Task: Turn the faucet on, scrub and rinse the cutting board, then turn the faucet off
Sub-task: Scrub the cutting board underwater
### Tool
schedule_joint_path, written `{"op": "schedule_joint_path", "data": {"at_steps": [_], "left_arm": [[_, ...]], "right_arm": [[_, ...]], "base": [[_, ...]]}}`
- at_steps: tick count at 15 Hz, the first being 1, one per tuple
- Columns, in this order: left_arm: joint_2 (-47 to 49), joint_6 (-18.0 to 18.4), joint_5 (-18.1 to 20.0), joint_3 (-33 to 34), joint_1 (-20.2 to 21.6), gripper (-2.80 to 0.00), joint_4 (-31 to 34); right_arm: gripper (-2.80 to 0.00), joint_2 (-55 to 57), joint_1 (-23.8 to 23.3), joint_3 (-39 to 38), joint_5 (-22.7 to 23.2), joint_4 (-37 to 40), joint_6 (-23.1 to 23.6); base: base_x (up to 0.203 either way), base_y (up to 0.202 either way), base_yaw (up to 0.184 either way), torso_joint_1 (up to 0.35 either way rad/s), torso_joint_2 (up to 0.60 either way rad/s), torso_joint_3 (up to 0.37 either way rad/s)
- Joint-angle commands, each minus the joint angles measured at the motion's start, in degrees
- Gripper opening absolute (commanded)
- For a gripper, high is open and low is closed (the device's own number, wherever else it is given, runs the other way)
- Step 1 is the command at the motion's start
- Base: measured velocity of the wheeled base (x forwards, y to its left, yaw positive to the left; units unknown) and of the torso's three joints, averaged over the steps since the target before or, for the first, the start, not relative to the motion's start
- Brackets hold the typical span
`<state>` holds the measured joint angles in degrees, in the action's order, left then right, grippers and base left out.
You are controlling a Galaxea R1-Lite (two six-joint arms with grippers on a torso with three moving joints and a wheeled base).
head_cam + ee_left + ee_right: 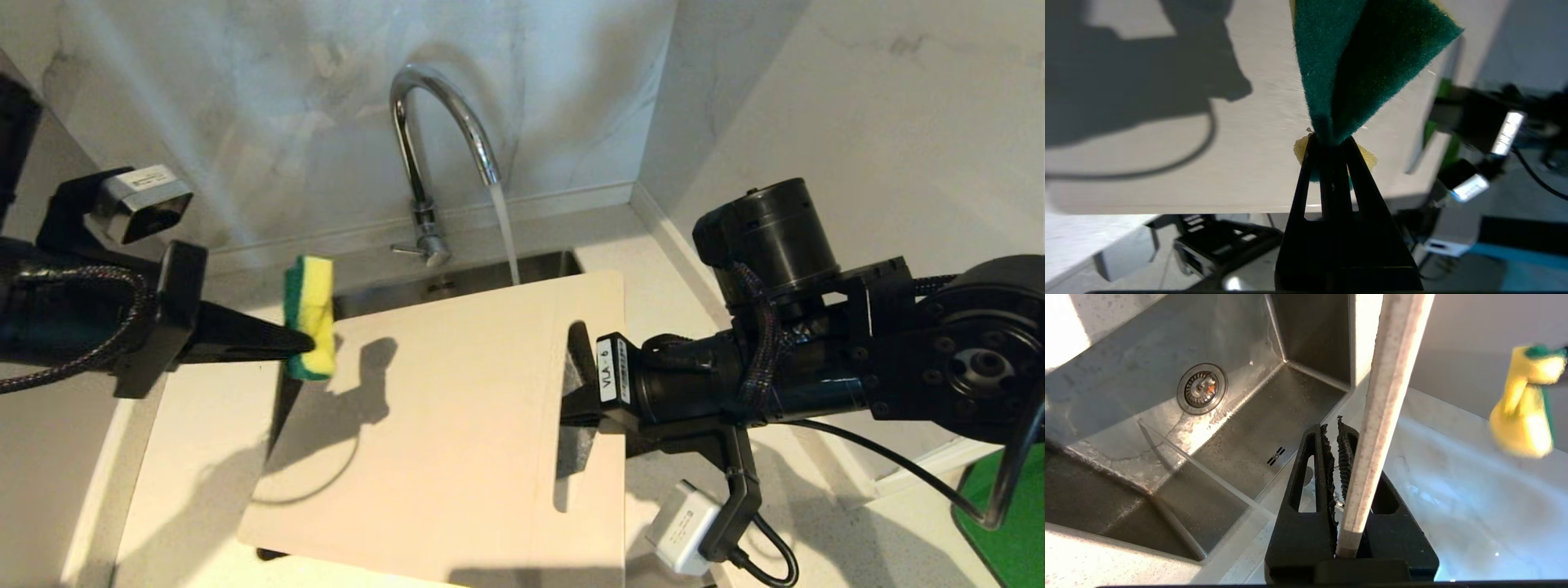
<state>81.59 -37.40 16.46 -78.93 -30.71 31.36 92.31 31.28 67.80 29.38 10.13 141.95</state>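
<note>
Water's running from the faucet [445, 135], the stream dropping just behind the far edge of the cutting board [441, 425]. My right gripper [575, 408] is clamped on the board's handle-slot end, holding it over the sink [1167, 428], its thin edge pinched between my fingers [1327, 457]. My left gripper [306, 339] is squeezed tight on a yellow-and-green sponge [311, 314], hovering at the board's opposite end, well apart from the stream.
</note>
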Motion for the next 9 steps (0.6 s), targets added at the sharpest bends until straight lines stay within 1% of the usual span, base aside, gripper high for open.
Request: {"op": "schedule_joint_path", "data": {"at_steps": [1, 2, 4, 6, 9], "left_arm": [[9.05, -3.48, -3.59, -4.10, -9.68, -2.80, 1.18], [11.81, -4.26, -4.94, -4.44, -11.00, -2.80, 1.48], [15.92, -4.70, -6.31, -2.97, -11.93, -2.80, 1.73], [17.31, -4.70, -6.59, 0.73, -11.65, -2.80, 0.89], [17.20, -4.54, -6.66, 8.74, -9.38, -2.80, -4.98]], "right_arm": [[-2.80, -0.81, 0.01, 0.14, 0.24, 0.07, 0.61], [-2.80, -1.06, 0.01, 0.06, 0.24, 0.06, 0.61], [-2.80, -1.32, 0.01, -0.07, 0.24, 0.15, 0.52], [-2.80, -1.31, 0.01, 0.02, 0.24, 0.15, 0.44], [-2.80, -1.43, 0.01, 0.05, 0.24, 0.15, 0.44]], "base": [[0.000, 0.000, 0.000, 0.000, 0.00, 0.000], [0.000, 0.000, 0.000, 0.000, 0.00, 0.000], [0.000, 0.000, 0.000, 0.000, 0.00, 0.000], [0.000, 0.000, 0.000, 0.000, 0.00, 0.000], [0.000, 0.000, 0.000, 0.000, 0.00, 0.000]]}}
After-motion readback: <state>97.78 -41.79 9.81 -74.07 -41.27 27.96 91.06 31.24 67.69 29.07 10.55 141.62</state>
